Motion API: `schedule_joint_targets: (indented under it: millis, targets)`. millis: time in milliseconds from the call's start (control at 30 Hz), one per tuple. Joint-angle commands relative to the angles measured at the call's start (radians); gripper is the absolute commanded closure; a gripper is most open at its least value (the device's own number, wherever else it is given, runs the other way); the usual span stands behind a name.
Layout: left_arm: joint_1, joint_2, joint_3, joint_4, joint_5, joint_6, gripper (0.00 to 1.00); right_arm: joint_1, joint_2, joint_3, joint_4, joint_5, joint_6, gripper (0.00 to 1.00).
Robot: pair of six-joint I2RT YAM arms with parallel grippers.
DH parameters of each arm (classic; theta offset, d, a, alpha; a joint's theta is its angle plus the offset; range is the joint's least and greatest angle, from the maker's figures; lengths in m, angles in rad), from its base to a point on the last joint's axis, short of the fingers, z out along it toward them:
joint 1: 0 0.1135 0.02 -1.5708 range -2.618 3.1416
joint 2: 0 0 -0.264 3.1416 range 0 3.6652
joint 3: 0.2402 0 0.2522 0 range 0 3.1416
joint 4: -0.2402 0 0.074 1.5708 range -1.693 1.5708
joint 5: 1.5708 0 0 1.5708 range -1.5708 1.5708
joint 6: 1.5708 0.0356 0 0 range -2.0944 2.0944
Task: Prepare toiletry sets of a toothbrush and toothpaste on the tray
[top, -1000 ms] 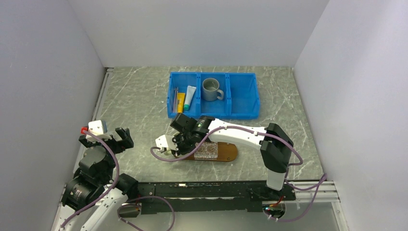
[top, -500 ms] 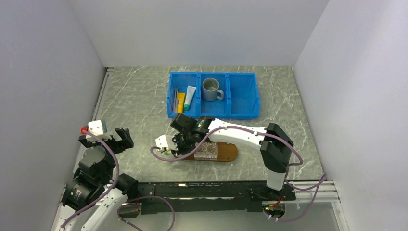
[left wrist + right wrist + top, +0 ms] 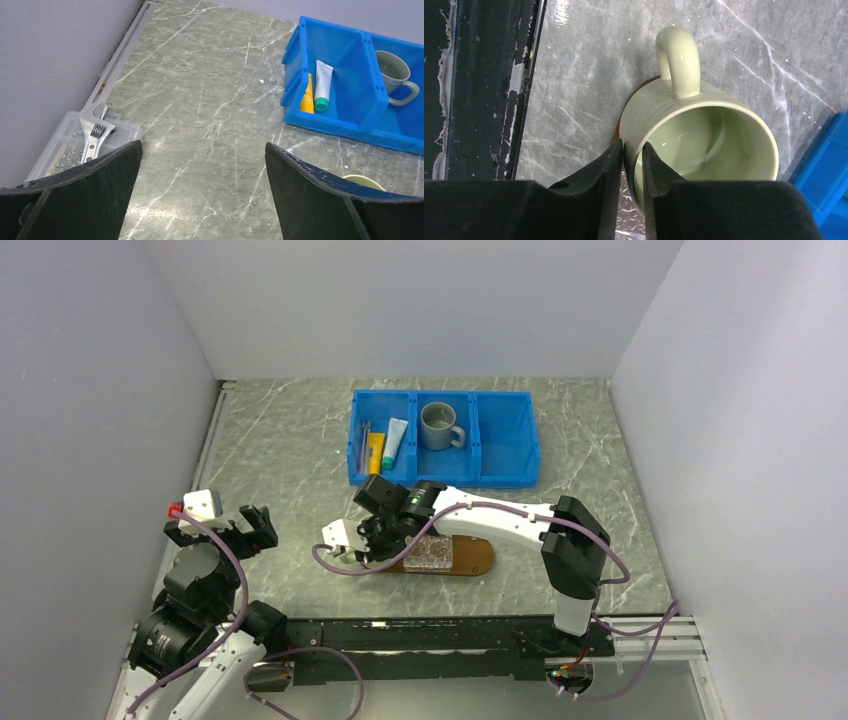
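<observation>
Holding still, the right gripper (image 3: pixel 632 146) straddles the wall of the pale green mug (image 3: pixel 704 145), one finger inside and one outside; whether it pinches is unclear. That mug sits on the left end of the tray (image 3: pixel 478 558). Both toothbrushes (image 3: pixel 364 443) and tubes (image 3: pixel 396 443) lie in the left compartment of the blue bin (image 3: pixel 505 440), and the left gripper (image 3: pixel 202 146) gapes wide.

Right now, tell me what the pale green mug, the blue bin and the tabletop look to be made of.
The pale green mug: likely glazed ceramic; thick wall, glossy highlights inside. The blue bin: moulded plastic, semi-gloss; uniform colour, thin dividers. The tabletop: grey-green, white-veined, polished; stone or marble-look laminate, cannot tell which.
</observation>
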Motion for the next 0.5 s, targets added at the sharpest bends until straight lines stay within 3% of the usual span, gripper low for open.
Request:
schedule_joint_targets:
  millis: [0,467]
  targets:
    - [0.006,0.013,0.008,0.037,0.011,0.013,0.01,0.003,-0.051,0.031,0.042,-0.003,0.002,0.76]
    - [0.011,0.017,0.007,0.041,0.018,0.015,0.01,-0.001,-0.082,0.034,0.042,0.03,0.004,0.68]
